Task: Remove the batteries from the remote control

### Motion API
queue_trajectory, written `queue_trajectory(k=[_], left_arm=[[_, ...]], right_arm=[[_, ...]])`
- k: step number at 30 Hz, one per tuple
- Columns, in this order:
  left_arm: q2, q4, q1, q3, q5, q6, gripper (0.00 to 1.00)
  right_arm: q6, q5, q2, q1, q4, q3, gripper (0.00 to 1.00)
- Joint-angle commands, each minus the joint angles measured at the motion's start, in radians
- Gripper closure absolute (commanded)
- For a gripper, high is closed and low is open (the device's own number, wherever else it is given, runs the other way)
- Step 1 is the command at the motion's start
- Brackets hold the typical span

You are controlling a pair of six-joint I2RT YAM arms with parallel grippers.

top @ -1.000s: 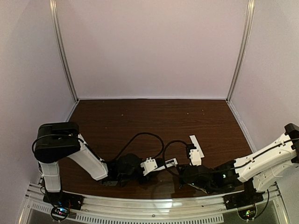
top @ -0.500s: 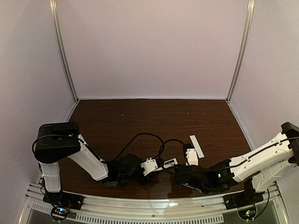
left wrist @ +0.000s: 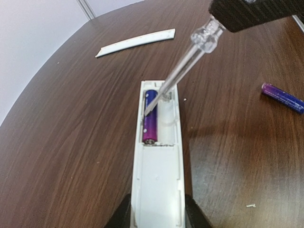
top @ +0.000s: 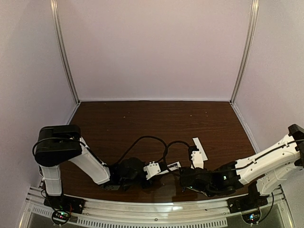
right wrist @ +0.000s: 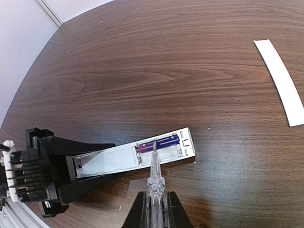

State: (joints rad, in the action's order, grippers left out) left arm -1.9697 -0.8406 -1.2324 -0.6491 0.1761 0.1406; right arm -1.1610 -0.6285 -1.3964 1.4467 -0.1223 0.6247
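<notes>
Remote control (left wrist: 156, 185) — battery (left wrist: 150, 126) markings unreadable — screwdriver (left wrist: 185, 64) touching.

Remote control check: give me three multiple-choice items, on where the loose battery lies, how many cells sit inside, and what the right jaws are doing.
1. The loose battery lies:
A) on the table, apart from the remote control
B) inside the recess
C) in the left jaws

2. Batteries in the recess:
A) none
B) one
C) two

3. The right jaws are:
A) open and empty
B) shut on the screwdriver
C) shut on a battery

Answers:
1 A, it rests on bare wood.
2 B, one purple cell fills one slot and the other is empty.
3 B, the handle sits clamped between them.
</notes>
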Motion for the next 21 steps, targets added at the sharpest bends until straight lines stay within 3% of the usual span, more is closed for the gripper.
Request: queue_trajectory(k=[1,21], left_arm=[[-0.027,0.004,-0.004,-0.004,0.032,0.008,1.00],[-0.036,0.017,-0.004,-0.018,0.042,0.003,1.00]], right_arm=[[-0.031,-0.005,0.016,0.007,-0.101,0.024,1.00],[-0.072,-0.033,0.016,0.027,-0.131,0.048,1.00]])
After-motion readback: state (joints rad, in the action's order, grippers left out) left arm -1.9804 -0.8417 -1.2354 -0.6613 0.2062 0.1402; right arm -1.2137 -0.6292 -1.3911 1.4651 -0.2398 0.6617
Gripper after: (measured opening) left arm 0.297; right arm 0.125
